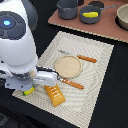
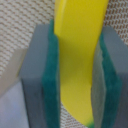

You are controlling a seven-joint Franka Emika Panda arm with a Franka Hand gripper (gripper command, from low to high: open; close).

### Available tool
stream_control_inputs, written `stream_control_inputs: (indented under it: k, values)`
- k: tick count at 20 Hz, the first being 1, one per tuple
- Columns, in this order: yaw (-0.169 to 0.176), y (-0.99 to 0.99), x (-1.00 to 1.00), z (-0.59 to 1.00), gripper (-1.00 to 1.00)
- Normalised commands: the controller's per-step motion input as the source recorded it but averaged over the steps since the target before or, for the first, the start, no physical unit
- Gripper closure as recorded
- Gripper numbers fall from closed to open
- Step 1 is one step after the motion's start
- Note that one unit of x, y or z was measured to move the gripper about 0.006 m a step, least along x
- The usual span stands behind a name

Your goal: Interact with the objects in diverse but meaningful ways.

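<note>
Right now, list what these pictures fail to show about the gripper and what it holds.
- Gripper: in the exterior view the arm's white body covers the fingers, so the grasp itself is hidden.
- Banana: the wrist view cuts off both ends; in the exterior view only a yellow tip peeks out below the arm.
- Placemat: blurred in the wrist view, so whether the banana touches it cannot be told.

Black table [image 1: 107,100] under woven placemat [image 1: 95,60], wooden board [image 1: 107,29]
</note>
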Motion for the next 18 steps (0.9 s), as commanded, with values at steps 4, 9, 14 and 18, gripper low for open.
stream_control_inputs:
  k: [4, 9, 14, 18]
  values:
    - [0.002, 0.51, -0.45, 1.00, 1.00]
    - [0.000, 0.60, -0.50, 0.74, 1.00]
    - [0.000, 0.54, -0.56, 0.21, 1.00]
    - [0.000, 0.69, -0.47, 0.03, 1.00]
